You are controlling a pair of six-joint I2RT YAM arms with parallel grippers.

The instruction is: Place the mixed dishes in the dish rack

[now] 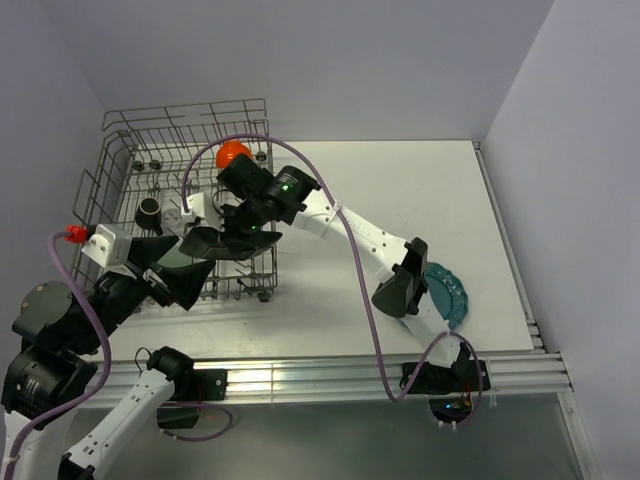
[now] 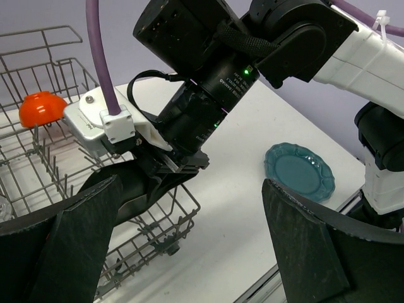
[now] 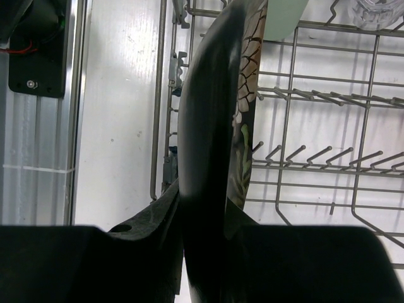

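My right gripper (image 3: 205, 252) is shut on the black square flowered plate (image 3: 214, 113), which stands on edge over the near right part of the dish rack (image 3: 315, 95). From above, that plate (image 1: 213, 243) hangs among the dish rack's (image 1: 120, 150) tines. An orange bowl (image 1: 233, 153) sits at the rack's far right and a small dark mug (image 1: 150, 210) on its left side. The small clear glass (image 3: 377, 11) and a pale green plate (image 3: 284, 16) show at the frame's top edge. The teal scalloped plate (image 1: 447, 293) lies on the table beside the right arm's base. My left gripper (image 2: 189, 252) is open at the rack's near edge, holding nothing.
The right arm (image 1: 350, 225) stretches diagonally across the table from its base to the rack, with a purple cable (image 1: 365, 300) looping over it. The table's right edge (image 1: 505, 250) meets a wall. The rack's near right wheel (image 2: 169, 247) stands on the white tabletop.
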